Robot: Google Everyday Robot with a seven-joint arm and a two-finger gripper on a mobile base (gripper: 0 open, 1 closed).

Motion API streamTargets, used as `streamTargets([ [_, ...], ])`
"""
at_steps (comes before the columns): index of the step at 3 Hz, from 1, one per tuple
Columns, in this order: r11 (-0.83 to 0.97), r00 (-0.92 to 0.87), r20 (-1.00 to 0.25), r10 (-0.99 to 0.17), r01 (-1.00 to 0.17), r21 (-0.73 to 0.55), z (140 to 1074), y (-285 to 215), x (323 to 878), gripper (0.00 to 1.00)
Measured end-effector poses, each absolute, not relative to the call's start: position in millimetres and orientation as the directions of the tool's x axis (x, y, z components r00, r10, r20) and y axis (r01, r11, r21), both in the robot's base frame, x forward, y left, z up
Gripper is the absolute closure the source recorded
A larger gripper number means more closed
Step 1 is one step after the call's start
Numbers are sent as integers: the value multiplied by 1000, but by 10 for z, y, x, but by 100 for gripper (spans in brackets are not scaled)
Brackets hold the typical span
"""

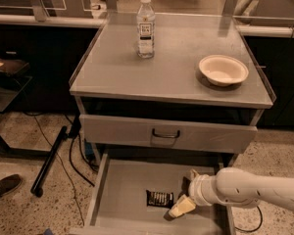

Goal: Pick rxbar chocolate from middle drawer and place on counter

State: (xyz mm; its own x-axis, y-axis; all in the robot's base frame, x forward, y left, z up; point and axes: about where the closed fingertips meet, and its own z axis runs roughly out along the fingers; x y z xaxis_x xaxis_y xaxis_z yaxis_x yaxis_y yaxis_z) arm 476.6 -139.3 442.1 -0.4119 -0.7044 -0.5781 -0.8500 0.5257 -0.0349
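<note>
The rxbar chocolate (159, 198), a dark flat bar with pale lettering, lies on the floor of the open middle drawer (122, 199), near its centre. My gripper (187, 192) is low inside the drawer, just right of the bar. It is open and holds nothing. One pale fingertip (182, 207) is close beside the bar's right end, and the other (192, 174) is farther back. The grey counter (171, 58) is above.
A clear labelled bottle (145, 26) stands at the counter's back centre. A pale round bowl (223, 69) sits at its right. The upper drawer with a dark handle (165, 134) is closed above the open one. A dark pole (51, 158) and cables lie on the floor at left.
</note>
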Motion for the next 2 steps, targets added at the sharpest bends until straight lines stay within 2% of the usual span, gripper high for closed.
streamTargets([
  [2,458,-340,-641,-688,-889,-21,3990,-1125,4893,0],
])
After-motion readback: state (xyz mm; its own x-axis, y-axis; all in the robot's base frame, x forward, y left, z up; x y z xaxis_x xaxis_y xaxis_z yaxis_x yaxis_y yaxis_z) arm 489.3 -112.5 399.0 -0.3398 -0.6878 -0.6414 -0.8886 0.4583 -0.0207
